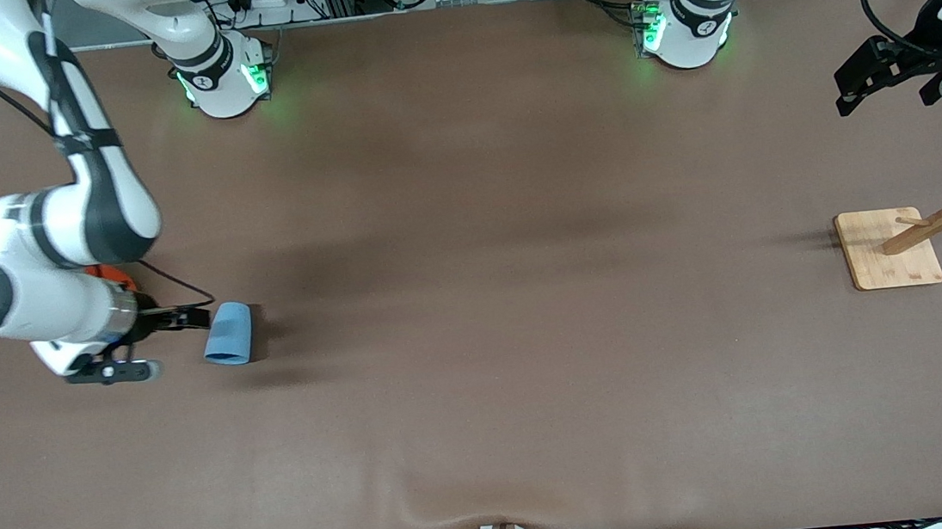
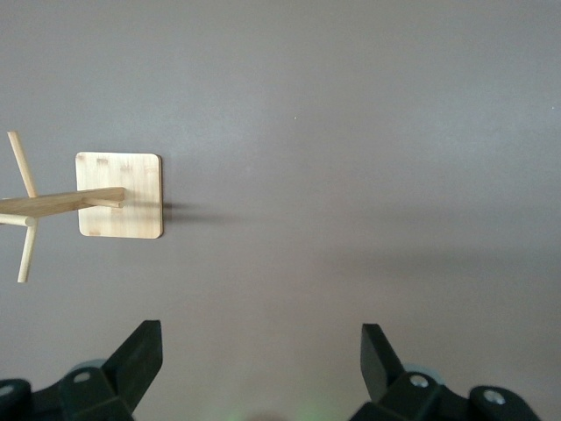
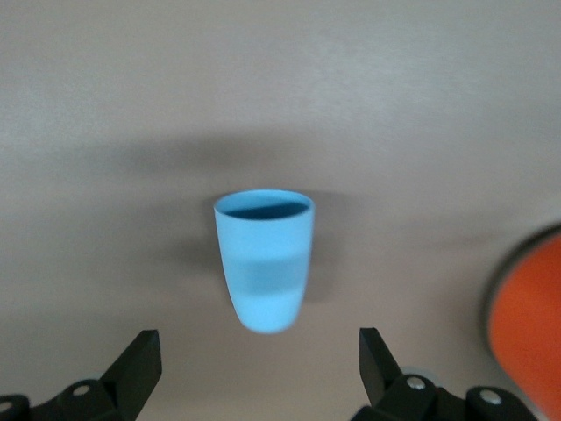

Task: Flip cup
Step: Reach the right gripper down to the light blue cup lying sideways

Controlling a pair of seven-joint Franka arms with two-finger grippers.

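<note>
The cup lies on its side toward the right arm's end of the table; your right gripper (jaws spread) sits beside it, so centre before closing.

The left gripper waits, fingers apart.

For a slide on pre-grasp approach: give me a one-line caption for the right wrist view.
Right gripper open, lined up with the light-blue cup lying on its side on the brown table.

Even overhead light, soft shadows on the table; the cup looks slightly blurred.
</note>
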